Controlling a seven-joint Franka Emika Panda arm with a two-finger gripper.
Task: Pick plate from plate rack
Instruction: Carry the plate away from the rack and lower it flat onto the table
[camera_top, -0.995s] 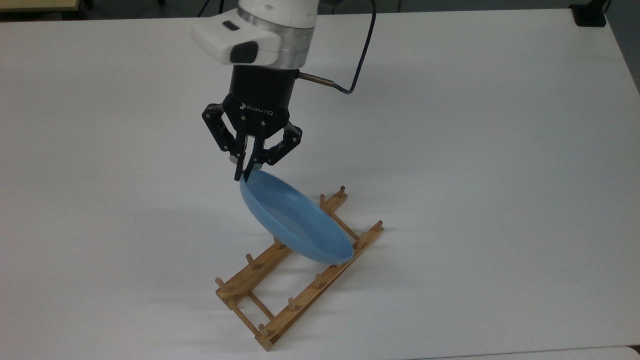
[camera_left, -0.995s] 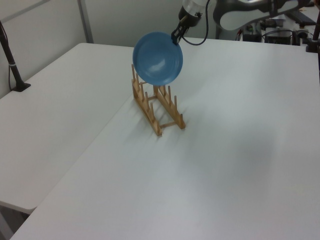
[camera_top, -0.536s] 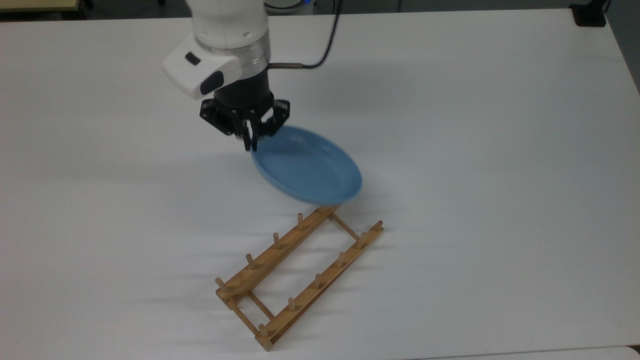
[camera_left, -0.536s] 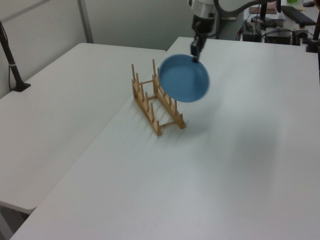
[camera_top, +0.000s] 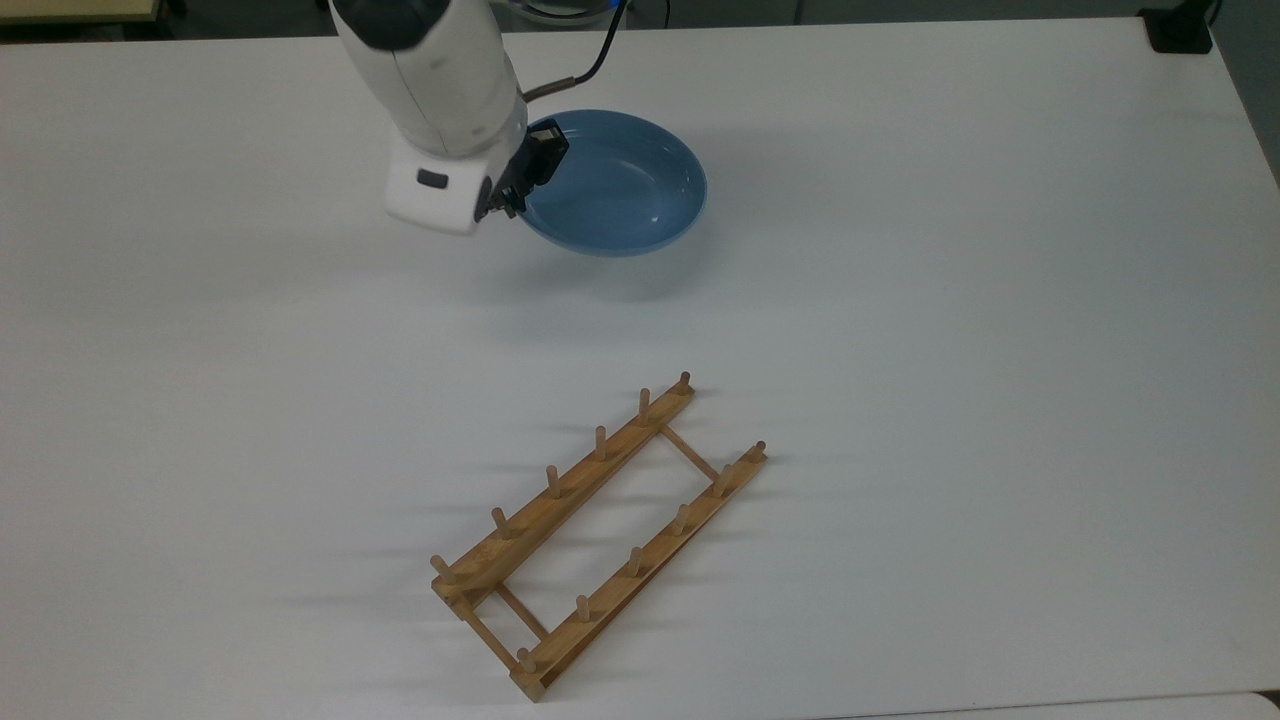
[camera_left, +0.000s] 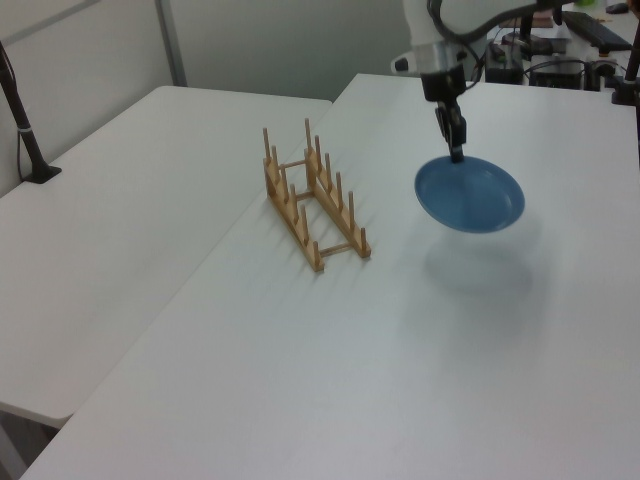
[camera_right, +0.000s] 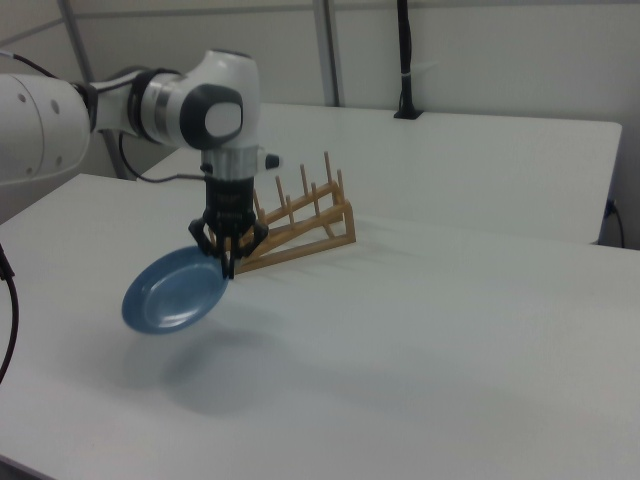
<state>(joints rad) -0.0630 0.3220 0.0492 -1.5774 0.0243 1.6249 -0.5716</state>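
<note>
Our hand (camera_right: 228, 268) pinches the plate (camera_top: 618, 185) by its rim, up in the air, well apart from the plate rack (camera_top: 598, 536). We should squeeze tight and move slowly over the bench (camera_top: 1000, 300).

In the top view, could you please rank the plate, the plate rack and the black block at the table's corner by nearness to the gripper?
1. The plate, pinched at its rim by the gripper.
2. The plate rack, toward the top view's bottom.
3. The black block, at the top view's upper right corner.
</note>
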